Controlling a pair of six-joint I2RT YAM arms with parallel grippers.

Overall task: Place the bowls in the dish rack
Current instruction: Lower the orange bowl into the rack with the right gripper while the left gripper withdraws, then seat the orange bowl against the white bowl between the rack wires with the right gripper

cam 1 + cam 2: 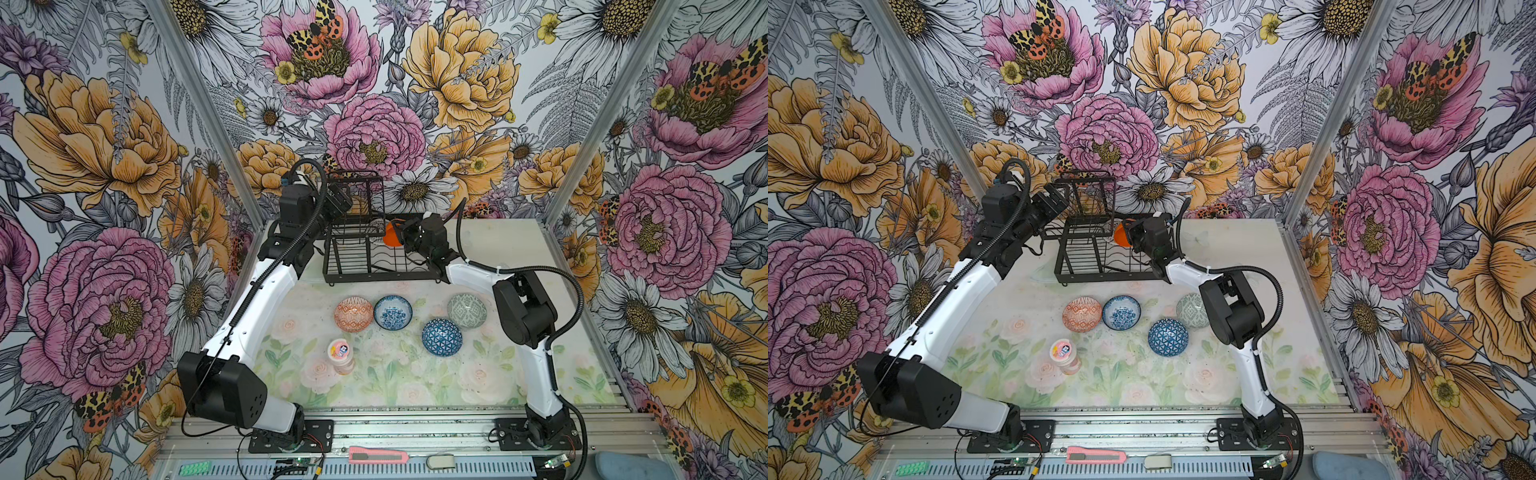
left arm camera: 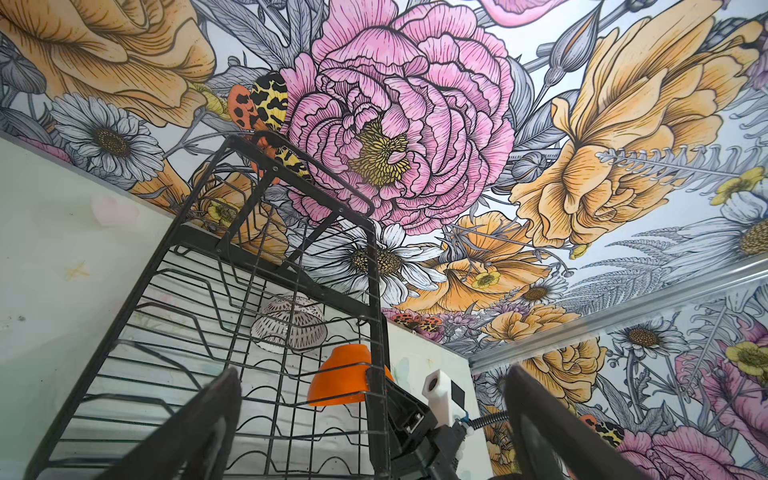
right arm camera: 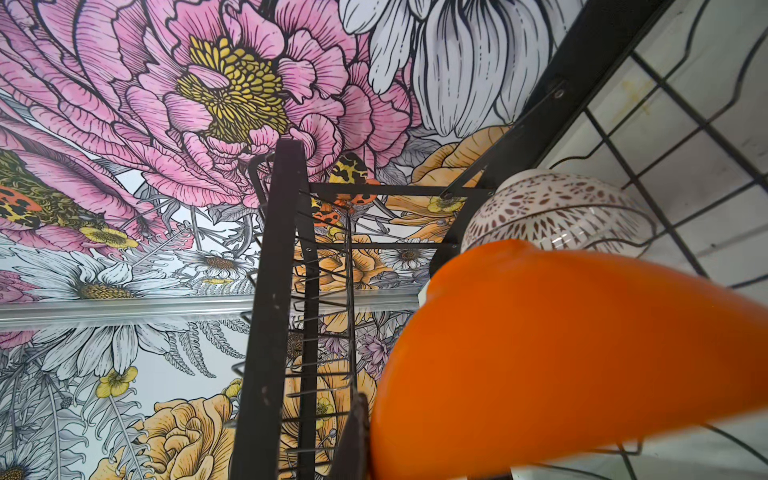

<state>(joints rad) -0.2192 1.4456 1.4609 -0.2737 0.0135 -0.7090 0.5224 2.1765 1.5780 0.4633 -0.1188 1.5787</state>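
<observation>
1. Jaws of the right gripper [image 1: 402, 233] are pinched shut on the rim of the plain orange bowl [image 1: 390, 240], at the dish rack [image 1: 365, 266] rim.
2. The left gripper [image 1: 340, 202] has wide, empty jaws beside the rack's tall basket.
3. A white patterned bowl [image 2: 289, 328] lies in the rack just beyond the held bowl.
4. The orange geometric bowl [image 1: 353, 314], floral bowl [image 1: 392, 312], dark blue bowl [image 1: 441, 337] and grey-green bowl [image 1: 466, 311] sit on the table [image 1: 374, 386], well apart from both grippers.

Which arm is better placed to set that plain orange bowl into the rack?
Right: the right gripper is shut on the orange bowl, right at the dish rack. The left gripper is open and empty.
</observation>
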